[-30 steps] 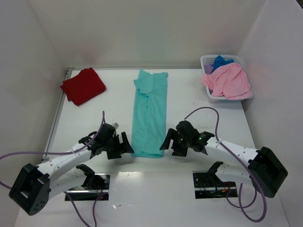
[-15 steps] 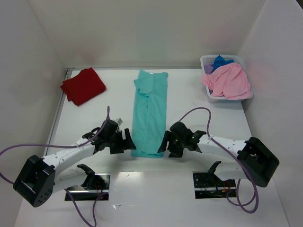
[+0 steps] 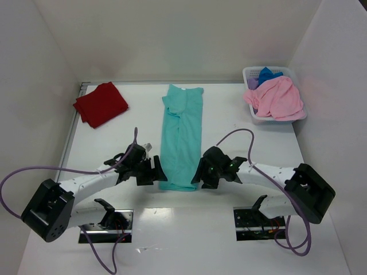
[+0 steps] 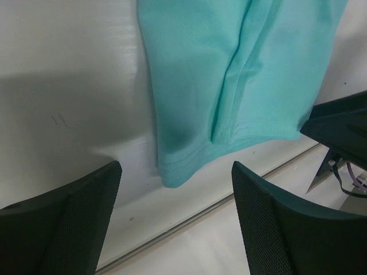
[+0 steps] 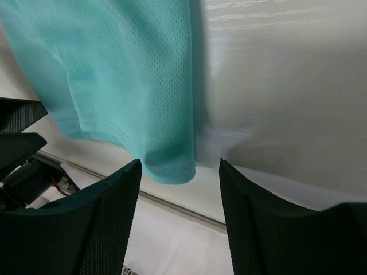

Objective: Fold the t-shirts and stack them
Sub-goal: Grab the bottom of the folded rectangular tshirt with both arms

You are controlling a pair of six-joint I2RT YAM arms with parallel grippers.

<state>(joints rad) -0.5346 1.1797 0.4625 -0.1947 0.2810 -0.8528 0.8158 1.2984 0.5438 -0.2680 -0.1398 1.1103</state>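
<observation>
Both spread: left claw (image 3: 155, 172) and right claw (image 3: 200, 173) straddle the near hem corners of the teal t-shirt (image 3: 182, 134), a long strip lying mid surface (image 3: 241, 146) — likely so both corners lift together for folding.

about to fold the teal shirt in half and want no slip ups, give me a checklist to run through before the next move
1. left pincer open, with the near left hem corner of the teal shirt lined up between its fingers: ok
2. right pincer open, with the near right hem corner lined up between its fingers: ok
3. both corners gripped: not ok, neither pincer is closed on cloth
4. every cloth layer inside each pincer: cannot tell
5. red shirt lying apart from the teal one: ok
</observation>
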